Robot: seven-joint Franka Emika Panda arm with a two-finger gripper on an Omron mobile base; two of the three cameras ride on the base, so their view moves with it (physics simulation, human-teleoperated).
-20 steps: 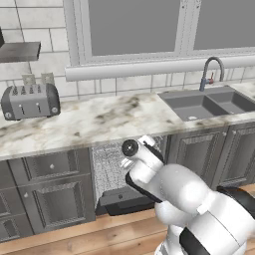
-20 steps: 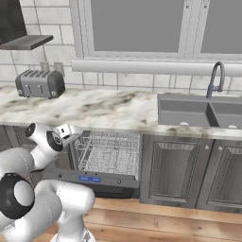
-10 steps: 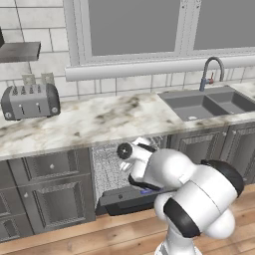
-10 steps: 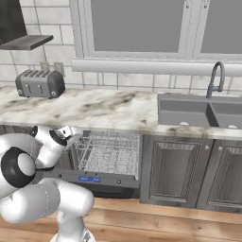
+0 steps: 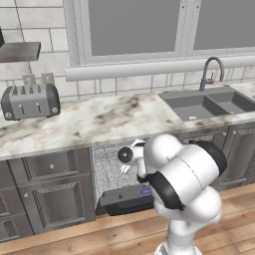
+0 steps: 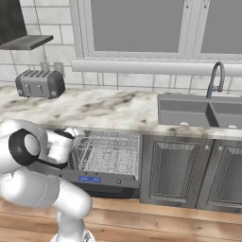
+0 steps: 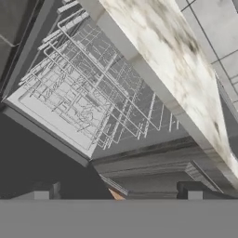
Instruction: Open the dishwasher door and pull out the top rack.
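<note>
The dishwasher door (image 6: pixel 101 182) hangs folded down and open, a dark panel with small blue lights on its edge; it also shows as a dark slab (image 5: pixel 122 199) low in front of the arm. Inside the cavity sits the top rack (image 6: pixel 111 144), a light wire grid under the counter, seen close up as crossing wires (image 7: pixel 88 93). My gripper (image 7: pixel 118 193) is open with nothing between its fingertips (image 7: pixel 46 190). It hovers at the upper left corner of the opening (image 6: pixel 76 133), just in front of the rack and apart from it.
The marble counter (image 6: pixel 108 111) overhangs the cavity, and its edge (image 7: pixel 158 79) runs right above the hand. A toaster (image 6: pixel 40 84) stands at the left and a sink (image 6: pixel 198 111) at the right. Grey cabinet doors (image 6: pixel 172 172) flank the dishwasher. Wooden floor (image 5: pixel 74 239) lies below.
The arm's elbow and upper links have swung round in front of the dishwasher. The hand has stayed near the opening's upper left corner, sinking slightly. The jaws stay open.
</note>
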